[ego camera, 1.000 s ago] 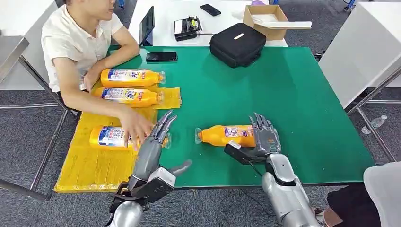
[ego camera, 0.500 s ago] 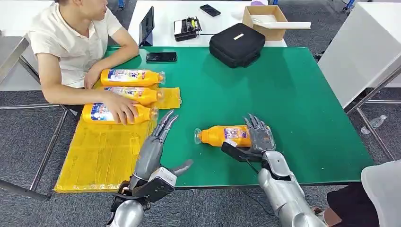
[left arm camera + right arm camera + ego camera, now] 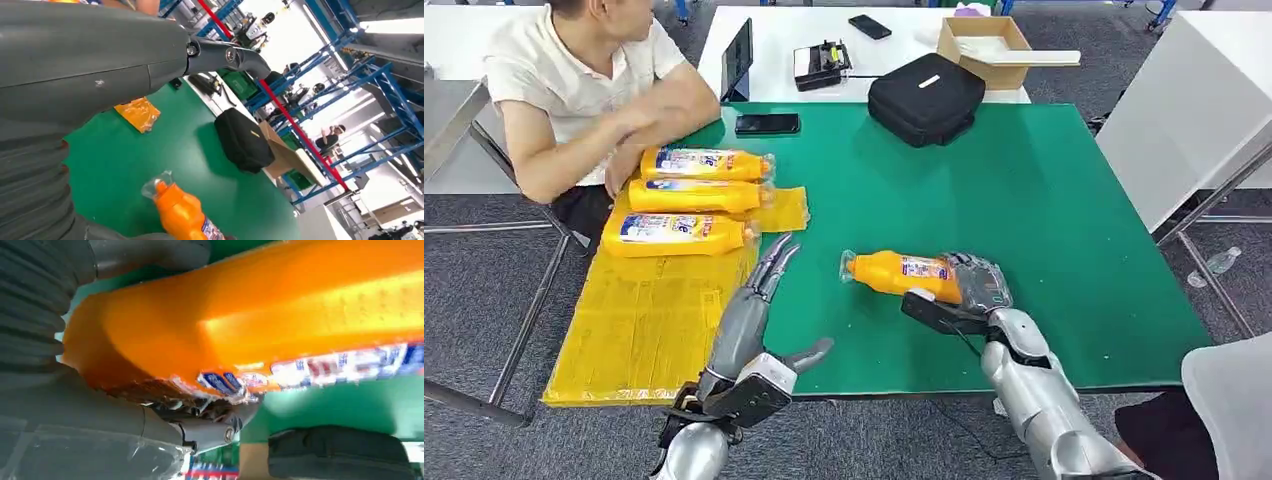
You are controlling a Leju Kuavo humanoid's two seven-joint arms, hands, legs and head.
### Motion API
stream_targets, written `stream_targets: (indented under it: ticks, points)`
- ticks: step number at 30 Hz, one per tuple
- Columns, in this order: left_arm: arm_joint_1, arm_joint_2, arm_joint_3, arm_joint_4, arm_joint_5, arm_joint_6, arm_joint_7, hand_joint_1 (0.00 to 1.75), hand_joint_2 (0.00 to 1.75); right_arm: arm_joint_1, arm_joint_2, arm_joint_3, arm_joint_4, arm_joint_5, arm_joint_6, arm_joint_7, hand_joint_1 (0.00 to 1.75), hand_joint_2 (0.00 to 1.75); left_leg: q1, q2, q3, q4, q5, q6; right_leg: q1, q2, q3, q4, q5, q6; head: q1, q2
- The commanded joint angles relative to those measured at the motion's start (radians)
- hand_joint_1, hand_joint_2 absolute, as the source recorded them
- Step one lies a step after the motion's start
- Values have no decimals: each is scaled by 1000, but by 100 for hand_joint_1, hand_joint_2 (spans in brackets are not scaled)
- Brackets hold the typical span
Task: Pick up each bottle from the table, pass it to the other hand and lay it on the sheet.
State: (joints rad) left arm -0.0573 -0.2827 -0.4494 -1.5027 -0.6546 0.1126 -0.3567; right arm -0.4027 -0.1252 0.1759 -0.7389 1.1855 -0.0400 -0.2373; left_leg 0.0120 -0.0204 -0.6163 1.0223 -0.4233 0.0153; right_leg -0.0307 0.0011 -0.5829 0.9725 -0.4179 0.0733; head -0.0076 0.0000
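The left hand hovers at the near edge of the green tabletop, fingers straight and spread, holding nothing, beside the right edge of the yellow sheet. The right hand grips the base end of an orange bottle, cap pointing toward the left hand, with bare tabletop between the two. Three more bottles lie side by side on the far end of the sheet, near a seated person. A black bag sits at the far edge.
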Motion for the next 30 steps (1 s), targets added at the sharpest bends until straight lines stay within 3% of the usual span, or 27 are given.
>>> stream_targets:
  ticks: [1, 13, 18, 24, 30]
  points:
    - [-44, -26, -33, 73, 28, -15, -9, 0, 175, 84, -59, -27, 45, -191, 138, -56, 175, 175, 1, -5, 2, -1, 1, 0, 2, -7, 4, -2, -1, -4, 0, 0]
    - [-35, -45, 4, 80, 164, -53, -20, 0, 175, 179, -64, -50, -89, -432, 199, -114, 175, 175, 2, -5, 9, -2, -1, 0, 3, -8, 12, -4, -2, -5, 0, 0]
    - [-7, -66, 61, 106, 444, -112, 74, 0, 175, 281, -44, -61, -376, -593, 233, -114, 175, 175, 2, -2, 9, -2, -2, -1, 3, -6, 11, -4, -2, -6, 0, 0]
    - [3, -66, 85, 178, 617, -145, 129, 0, 175, 278, -31, -44, -463, -653, 262, -107, 175, 175, 1, 6, 8, -3, -3, -1, 2, 2, 16, -3, 0, -5, 0, 0]
    - [9, -66, 79, 231, 694, -185, 151, 0, 175, 236, -24, -6, -450, -677, 260, -138, 175, 175, 0, 5, 4, -1, -3, 0, 1, 1, 14, -1, 0, -4, 0, 0]
